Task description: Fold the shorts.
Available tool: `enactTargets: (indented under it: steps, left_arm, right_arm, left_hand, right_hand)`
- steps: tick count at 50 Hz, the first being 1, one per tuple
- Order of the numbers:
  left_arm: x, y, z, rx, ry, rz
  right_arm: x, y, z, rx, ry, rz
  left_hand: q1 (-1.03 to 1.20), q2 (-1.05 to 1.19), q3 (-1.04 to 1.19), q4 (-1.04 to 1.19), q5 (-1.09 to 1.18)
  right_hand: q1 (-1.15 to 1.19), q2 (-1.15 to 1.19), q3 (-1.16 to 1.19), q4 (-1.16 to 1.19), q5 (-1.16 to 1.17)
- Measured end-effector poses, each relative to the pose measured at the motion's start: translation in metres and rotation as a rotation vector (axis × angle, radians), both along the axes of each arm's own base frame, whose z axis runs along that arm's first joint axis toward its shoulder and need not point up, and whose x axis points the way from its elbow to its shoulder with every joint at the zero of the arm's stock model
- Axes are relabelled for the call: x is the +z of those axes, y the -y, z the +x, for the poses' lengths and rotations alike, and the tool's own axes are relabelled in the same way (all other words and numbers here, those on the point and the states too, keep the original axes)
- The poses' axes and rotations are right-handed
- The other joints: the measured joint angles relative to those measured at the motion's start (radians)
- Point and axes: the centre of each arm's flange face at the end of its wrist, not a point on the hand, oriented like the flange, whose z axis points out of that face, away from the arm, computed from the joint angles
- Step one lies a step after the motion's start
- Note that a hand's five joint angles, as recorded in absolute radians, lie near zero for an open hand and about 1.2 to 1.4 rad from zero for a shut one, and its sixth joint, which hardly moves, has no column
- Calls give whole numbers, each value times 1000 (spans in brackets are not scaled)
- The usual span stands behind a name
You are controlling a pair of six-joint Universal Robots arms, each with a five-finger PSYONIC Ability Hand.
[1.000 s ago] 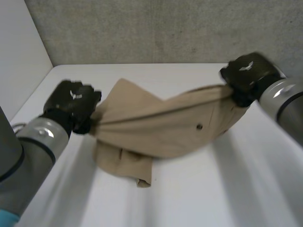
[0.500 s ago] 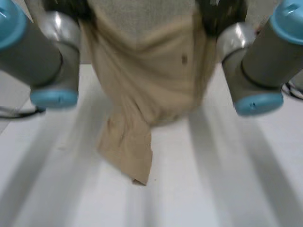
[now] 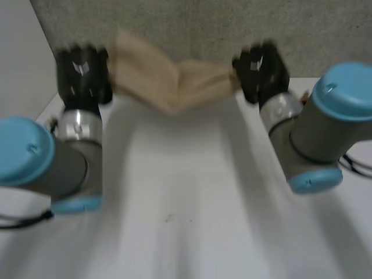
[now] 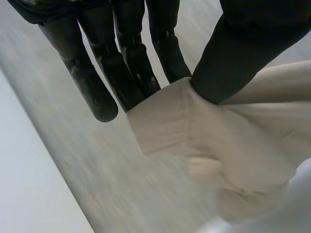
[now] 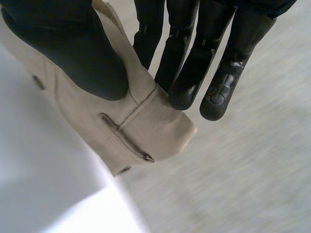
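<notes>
The beige shorts [image 3: 168,84] hang in the air above the far side of the white table [image 3: 192,197], stretched between both hands. My left hand [image 3: 84,72] pinches the hem of a leg [image 4: 170,116] between thumb and straight fingers. My right hand [image 3: 260,68] pinches the waistband [image 5: 150,126] the same way, with a belt loop showing just below the thumb. The cloth sags in the middle between the hands.
A grey wall [image 3: 192,29] stands right behind the lifted shorts. A white side panel [image 3: 20,70] closes the table's left side. Both arms [image 3: 52,163] reach forward over the table from either side.
Both hands have raised the shorts off the table and swung them outward toward the far wall. The cloth that lay and hung low now floats clear of the tabletop.
</notes>
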Motion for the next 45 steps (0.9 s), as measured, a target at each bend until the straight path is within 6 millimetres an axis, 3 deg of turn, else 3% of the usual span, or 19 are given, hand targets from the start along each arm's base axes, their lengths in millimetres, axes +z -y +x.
enactTargets:
  steps: [5, 8, 11, 18, 23, 24, 25, 26, 29, 35, 45]
  left_arm:
    - [-61, -26, 4, -32, 87, 247]
    - [-84, -44, 9, -45, 139, 390]
    - [-95, -59, 14, -50, 174, 505]
    - [-92, -82, 30, -41, 191, 653]
    - [-75, -94, 43, -25, 185, 676]
    - [-71, -95, 44, -24, 184, 669]
    - [-69, -96, 45, -24, 184, 664]
    - [-65, -96, 46, -23, 185, 651]
    - [-55, -93, 46, -26, 187, 613]
    - [-40, -72, 35, -87, 172, 534]
    - [-59, -19, 12, -229, 152, 469]
  right_arm:
    - [-60, -14, -9, -2, -81, 241]
    - [-83, -22, -14, -6, -116, 333]
    - [-99, -31, -20, -10, -146, 403]
    - [-110, -47, -32, -17, -179, 468]
    - [-104, -59, -48, -19, -176, 481]
    - [-103, -61, -50, -15, -174, 483]
    - [-103, -62, -51, -12, -172, 484]
    - [-102, -63, -53, -7, -170, 486]
    - [-102, -64, -56, 5, -163, 489]
    - [-103, -62, -58, 14, -154, 486]
    - [-107, -64, -59, 16, -157, 493]
  left_hand:
    - [0, 0, 0, 0, 0]
    - [0, 0, 0, 0, 0]
    - [0, -4, -2, -3, 0]
    - [-15, -102, -95, -101, -18]
    - [-468, -516, -488, -501, -438]
    - [-706, -737, -711, -726, -666]
    - [-732, -760, -748, -752, -692]
    - [-831, -875, -862, -874, -818]
    - [-860, -925, -916, -928, -878]
    - [-808, -871, -873, -878, -816]
    - [-674, -728, -723, -723, -661]
  right_hand:
    - [0, 0, 0, 0, 0]
    - [4, 0, 0, 0, 0]
    - [7, 0, 0, 0, 0]
    - [7, 0, 0, 0, 0]
    - [7, 0, 0, 0, 0]
    - [7, 0, 0, 0, 0]
    - [7, 0, 0, 0, 0]
    - [7, 0, 0, 0, 0]
    - [7, 0, 0, 0, 0]
    - [7, 0, 0, 0, 0]
    - [7, 0, 0, 0, 0]
